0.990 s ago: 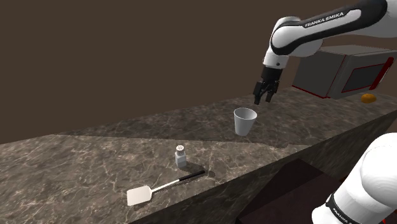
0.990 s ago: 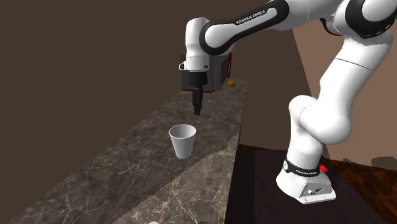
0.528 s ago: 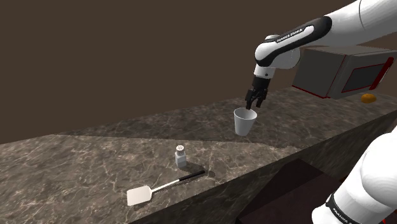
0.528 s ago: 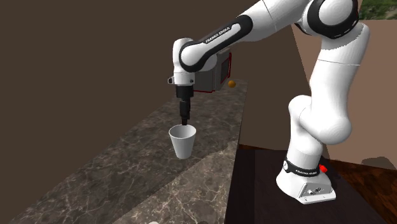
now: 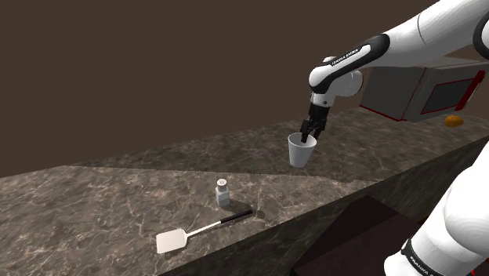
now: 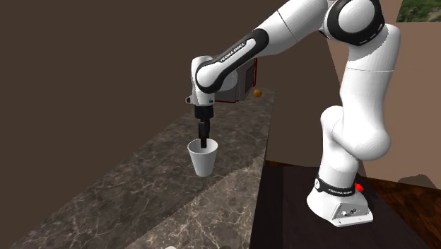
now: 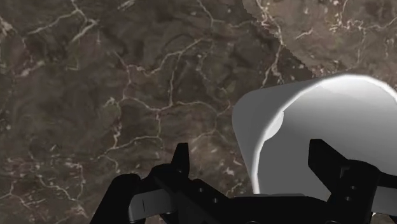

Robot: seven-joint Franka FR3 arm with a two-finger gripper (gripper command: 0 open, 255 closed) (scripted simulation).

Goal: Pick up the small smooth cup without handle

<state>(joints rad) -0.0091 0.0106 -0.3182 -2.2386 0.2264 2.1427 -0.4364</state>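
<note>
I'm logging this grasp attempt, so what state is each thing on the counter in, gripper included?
Cup: upright on the counter.
Gripper: open, one finger inside the cup, one outside.
Shaker: upright.
Spatula: lying flat.
Microwave: door shut.

white cup [image 5: 301, 154] on marbled counter [image 5: 94, 212], tool [image 5: 307, 137] at its rim

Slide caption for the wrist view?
Open gripper straddling the wall of the white cup above a dark marble counter.
</note>
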